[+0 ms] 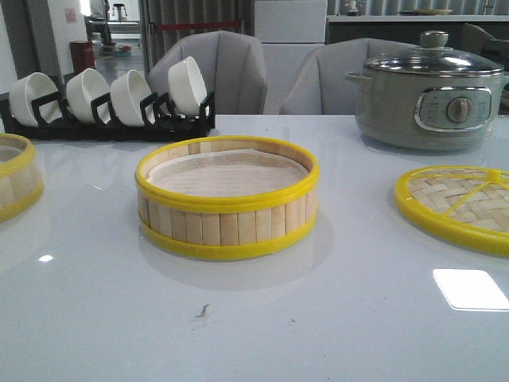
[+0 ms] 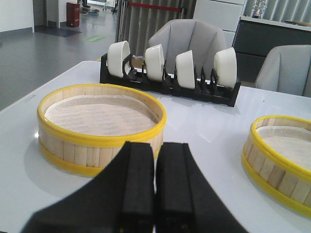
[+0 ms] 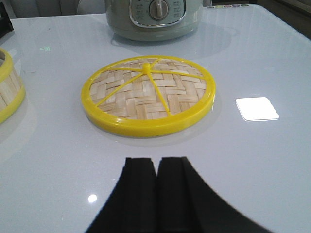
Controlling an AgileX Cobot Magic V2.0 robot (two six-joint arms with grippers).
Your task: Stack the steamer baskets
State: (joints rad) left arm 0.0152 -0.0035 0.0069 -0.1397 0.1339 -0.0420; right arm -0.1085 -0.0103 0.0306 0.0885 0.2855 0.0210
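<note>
One steamer basket (image 1: 227, 199) stands in the middle of the white table, with pale bamboo slats, yellow bands and a white liner. The second steamer basket (image 1: 16, 185) stands at the table's left edge, cut off by the frame. In the left wrist view the left basket (image 2: 99, 126) is just beyond my left gripper (image 2: 156, 145), which is shut and empty; the middle basket (image 2: 282, 158) shows at the side. My right gripper (image 3: 156, 160) is shut and empty above bare table, short of the woven lid (image 3: 148, 94). Neither gripper shows in the front view.
A flat woven-bamboo lid with yellow rim (image 1: 461, 205) lies at the right. A grey-green electric pot with glass lid (image 1: 429, 91) stands at the back right. A black rack with several white bowls (image 1: 111, 99) stands at the back left. Grey chairs stand behind the table.
</note>
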